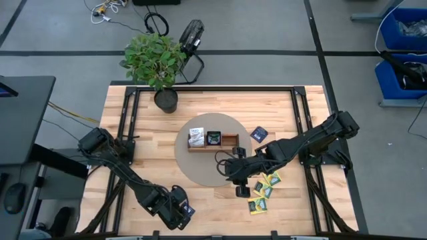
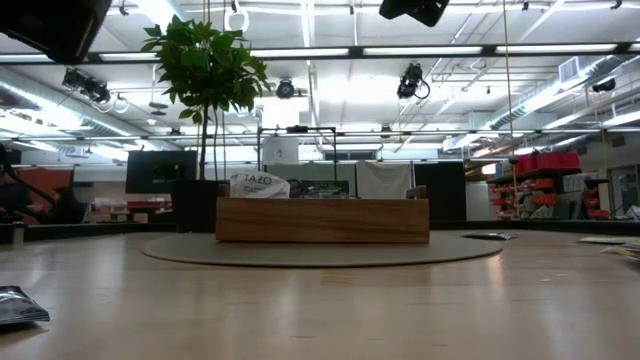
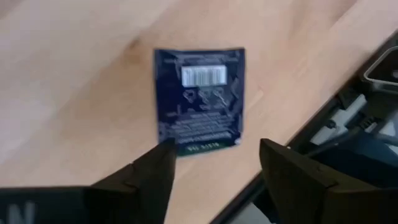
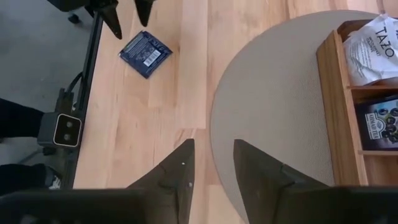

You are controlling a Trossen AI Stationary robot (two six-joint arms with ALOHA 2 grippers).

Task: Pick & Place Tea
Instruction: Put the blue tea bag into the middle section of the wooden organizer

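A dark blue tea packet (image 3: 199, 99) lies flat on the wood near the table's near left edge, its barcode side up. My left gripper (image 3: 217, 149) stands open just over the packet's near edge, one finger on either side, with nothing between them. The same packet (image 4: 145, 53) shows in the right wrist view, below the left gripper's fingertips (image 4: 115, 22). My right gripper (image 4: 211, 152) hangs open above the edge of the round grey mat (image 4: 273, 93), holding nothing. The wooden tray (image 1: 212, 140) on the mat holds a white packet (image 4: 376, 50) and a dark one (image 4: 379, 121).
Several yellow-green packets (image 1: 263, 190) lie loose to the right of my right gripper (image 1: 241, 190), and another dark blue one (image 1: 259, 133) lies right of the tray. A potted plant (image 1: 160, 63) stands at the far edge. A black frame (image 4: 93, 68) runs along the table's sides.
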